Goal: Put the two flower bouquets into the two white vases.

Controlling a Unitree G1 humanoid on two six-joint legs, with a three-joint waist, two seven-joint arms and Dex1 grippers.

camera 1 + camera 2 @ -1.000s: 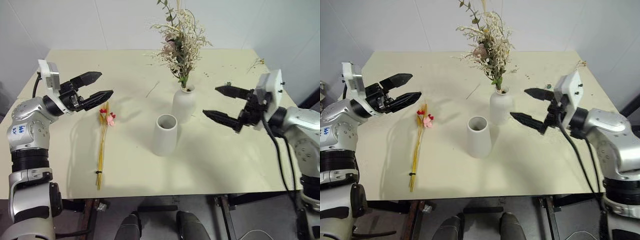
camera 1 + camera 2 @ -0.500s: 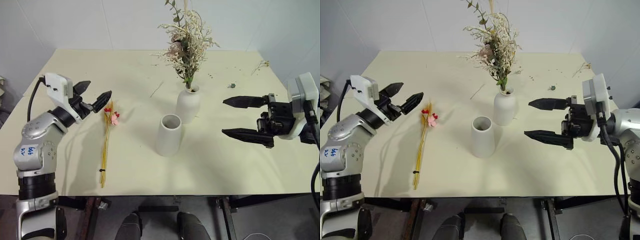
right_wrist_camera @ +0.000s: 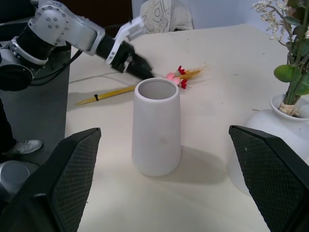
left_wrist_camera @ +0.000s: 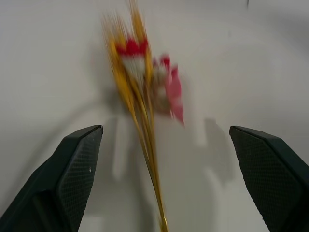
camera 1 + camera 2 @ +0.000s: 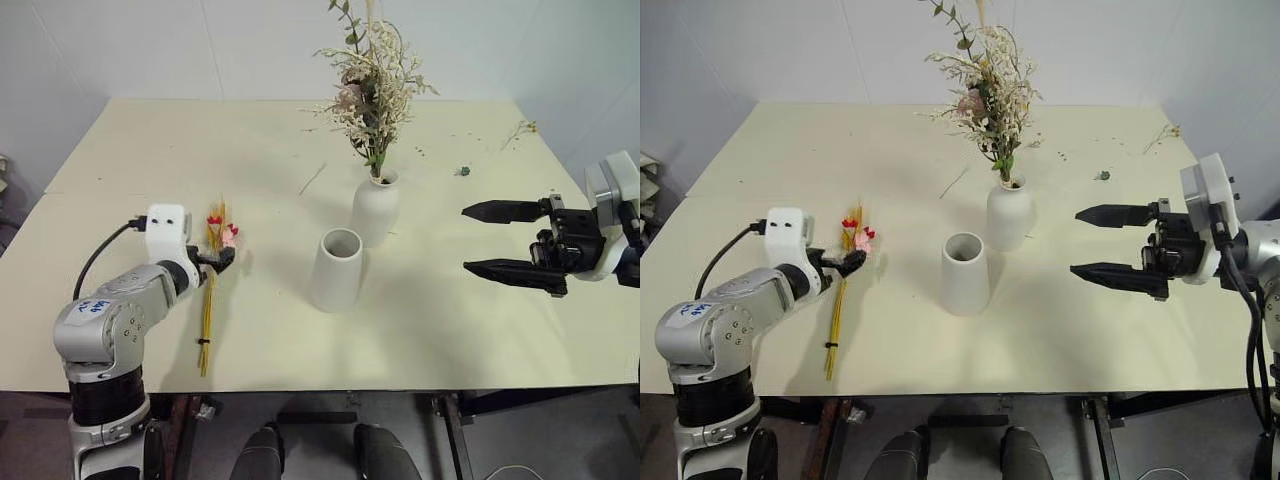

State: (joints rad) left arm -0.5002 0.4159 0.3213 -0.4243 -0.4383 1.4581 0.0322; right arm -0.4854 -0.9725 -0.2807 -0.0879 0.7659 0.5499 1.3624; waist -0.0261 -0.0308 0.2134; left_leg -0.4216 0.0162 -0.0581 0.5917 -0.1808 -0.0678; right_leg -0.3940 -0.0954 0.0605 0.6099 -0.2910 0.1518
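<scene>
1 of the 2 bouquets, the bushy white-pink bunch (image 5: 370,85), already stands in the round bottle vase (image 5: 374,208) near the tabletop (image 5: 150,140) middle. The slim yellow-stalk bundle (image 5: 209,300) lies flat toward the left edge, red and pink flowers pointing to the far edge. The left pincer (image 5: 222,259) hangs low over its flower end, fingers apart with the stalks between them (not yet gripped). The right pincer (image 5: 505,240) waits spread wide near the right edge, well apart from the empty wide-mouth vase (image 5: 336,270). The risk, as I judge it: closing this near the blooms could crush them, or the thin stalks could slip and fan out, leaving a long tail hard to steer into the mouth.
</scene>
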